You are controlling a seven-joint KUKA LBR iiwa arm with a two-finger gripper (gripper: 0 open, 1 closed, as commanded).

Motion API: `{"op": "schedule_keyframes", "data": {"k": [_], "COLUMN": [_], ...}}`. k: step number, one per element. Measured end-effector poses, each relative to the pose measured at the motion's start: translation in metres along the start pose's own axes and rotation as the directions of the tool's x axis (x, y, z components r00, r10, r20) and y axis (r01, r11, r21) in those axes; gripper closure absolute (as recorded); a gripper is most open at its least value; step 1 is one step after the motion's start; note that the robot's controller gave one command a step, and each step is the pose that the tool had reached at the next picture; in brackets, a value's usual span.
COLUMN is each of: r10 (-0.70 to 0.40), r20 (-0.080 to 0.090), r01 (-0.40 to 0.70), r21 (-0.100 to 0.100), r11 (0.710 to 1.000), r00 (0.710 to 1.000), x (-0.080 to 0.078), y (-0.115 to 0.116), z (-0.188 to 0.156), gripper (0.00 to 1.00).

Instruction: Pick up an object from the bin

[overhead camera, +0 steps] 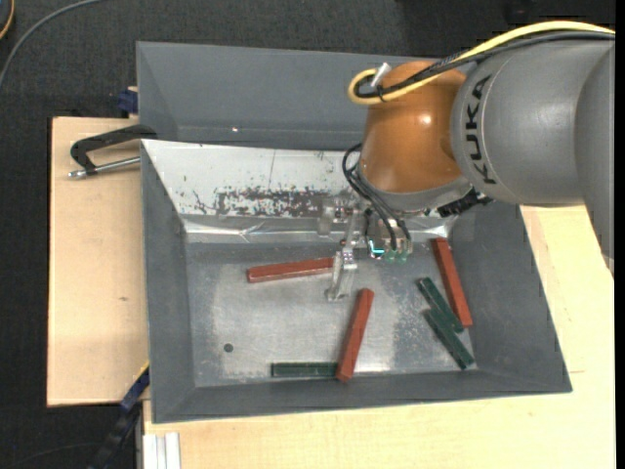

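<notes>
Legibly, "KUKA" lettering (pixel 476 131) above pincer (pixel 342 277).

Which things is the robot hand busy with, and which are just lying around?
In the job: the hand; the middle red stick, its right end under the hand.
Just lying about: slanted red stick; red stick at the right; dark green pair beside it; dark green stick at the bottom.

The metal bin (pixel 254 330) looks scuffed (matt), the orange cover (pixel 410 149) glossy.
</notes>
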State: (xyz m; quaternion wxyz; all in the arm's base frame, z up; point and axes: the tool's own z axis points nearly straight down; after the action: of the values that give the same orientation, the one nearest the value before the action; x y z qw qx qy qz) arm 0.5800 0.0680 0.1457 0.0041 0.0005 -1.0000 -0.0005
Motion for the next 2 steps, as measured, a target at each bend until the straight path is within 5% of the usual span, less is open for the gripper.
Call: {"op": "schedule_keyframes", "data": {"k": [1,2], "r10": [-0.031,-0.031], "r20": [0.002,0.009], "r01": [0.031,0.031], "r21": [0.001,0.0], "r11": [1.0,1.0], "r00": [1.0,0.999], "x": [-0.0148,-0.0164], "y": [-0.0119,-0.011], "z": [0.0795,0.0745], "gripper": [0.0,1.0]}}
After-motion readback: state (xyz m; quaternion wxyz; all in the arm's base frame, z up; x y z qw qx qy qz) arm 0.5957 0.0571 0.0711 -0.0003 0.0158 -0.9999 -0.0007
